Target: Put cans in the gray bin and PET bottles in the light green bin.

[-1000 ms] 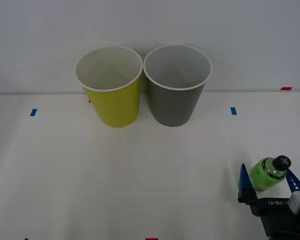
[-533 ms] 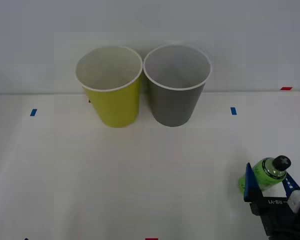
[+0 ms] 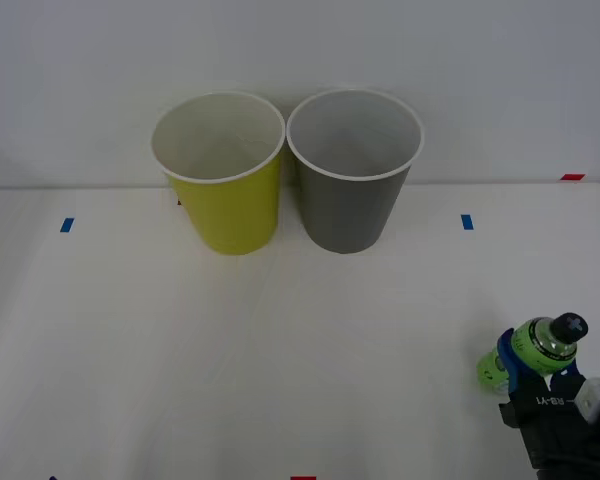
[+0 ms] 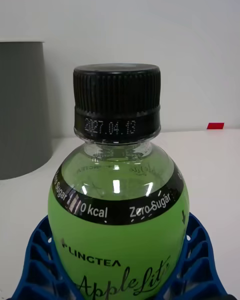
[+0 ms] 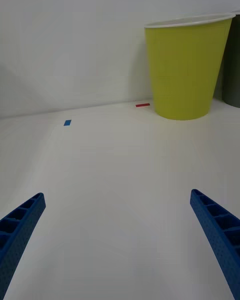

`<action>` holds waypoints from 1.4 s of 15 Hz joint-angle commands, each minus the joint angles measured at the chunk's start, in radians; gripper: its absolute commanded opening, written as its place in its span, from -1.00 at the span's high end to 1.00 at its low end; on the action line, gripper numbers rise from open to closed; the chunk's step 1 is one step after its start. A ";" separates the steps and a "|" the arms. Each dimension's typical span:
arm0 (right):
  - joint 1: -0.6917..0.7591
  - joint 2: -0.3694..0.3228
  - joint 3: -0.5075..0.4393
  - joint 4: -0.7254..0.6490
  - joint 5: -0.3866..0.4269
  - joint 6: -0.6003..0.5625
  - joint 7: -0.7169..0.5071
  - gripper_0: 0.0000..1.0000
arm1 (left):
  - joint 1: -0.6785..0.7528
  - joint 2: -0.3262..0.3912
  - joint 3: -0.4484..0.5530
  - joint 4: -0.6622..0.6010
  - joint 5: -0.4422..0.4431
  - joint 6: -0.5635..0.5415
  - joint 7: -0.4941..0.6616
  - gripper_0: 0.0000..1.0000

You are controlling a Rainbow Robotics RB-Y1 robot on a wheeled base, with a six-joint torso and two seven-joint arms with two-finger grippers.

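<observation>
The PET bottle (image 3: 533,349), small with a bright green label and a black cap, stands upright near the table's front right corner. My right gripper (image 3: 536,370) is shut on its middle. In the right wrist view the PET bottle (image 4: 118,215) sits between the blue fingers (image 4: 37,260) of the right gripper (image 4: 120,265). The light green bin (image 3: 225,195) and the gray bin (image 3: 352,200) stand side by side at the back, light green on the left. My left gripper (image 5: 117,240) hangs open over bare table, the light green bin (image 5: 186,70) far ahead. Cans are out of view.
Blue tape marks (image 3: 67,225) (image 3: 467,221) lie on the white table (image 3: 280,350), with a red mark (image 3: 572,177) at the back right edge. A wall rises right behind the bins. Open tabletop lies between the bottle and the bins.
The right gripper's fingers, open around the bottle a second ago, have closed onto it. The bottle has shifted slightly. The bins have not moved.
</observation>
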State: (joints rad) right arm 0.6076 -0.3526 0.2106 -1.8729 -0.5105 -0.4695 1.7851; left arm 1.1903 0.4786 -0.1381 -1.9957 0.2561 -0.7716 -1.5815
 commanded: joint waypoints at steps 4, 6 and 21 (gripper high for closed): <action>0.012 -0.005 0.000 -0.014 -0.005 0.000 -0.001 1.00 | 0.000 0.000 0.000 0.000 0.000 0.000 0.000 -1.00; 0.037 -0.008 -0.007 -0.080 -0.017 0.071 -0.001 1.00 | 0.000 0.000 0.000 0.000 0.000 0.000 0.000 -1.00; -0.054 0.052 -0.152 -0.548 -0.045 0.609 -0.007 1.00 | 0.000 0.000 0.000 0.000 0.000 0.000 0.000 -1.00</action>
State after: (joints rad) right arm 0.5738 -0.3125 0.0713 -2.3954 -0.5591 0.0998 1.7832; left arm 1.1904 0.4786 -0.1380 -1.9957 0.2562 -0.7716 -1.5815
